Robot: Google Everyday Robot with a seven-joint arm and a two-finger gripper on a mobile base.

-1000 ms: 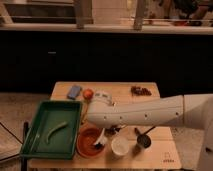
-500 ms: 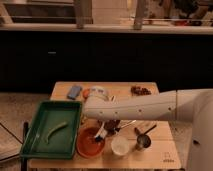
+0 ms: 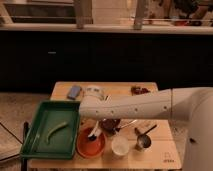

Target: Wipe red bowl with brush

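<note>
The red bowl (image 3: 90, 145) sits at the table's front left, next to the green tray. The brush (image 3: 93, 133) stands tilted in the bowl's far side, whitish handle up and head down on the inside. My gripper (image 3: 94, 127) hangs under the end of the white arm (image 3: 130, 106), right above the bowl. It looks shut on the brush's handle. The arm reaches in from the right across the middle of the table and hides what lies under it.
A green tray (image 3: 35, 145) holding a green piece (image 3: 56, 129) stands left of the bowl. A maroon bowl (image 3: 109, 125), a white cup (image 3: 120, 146) and a metal cup (image 3: 144, 141) are to the right. A blue object (image 3: 74, 91) lies at the back.
The arm's end has shifted a little left and toward the back over the red bowl. The brush has stayed in the bowl, moving slightly with the arm.
</note>
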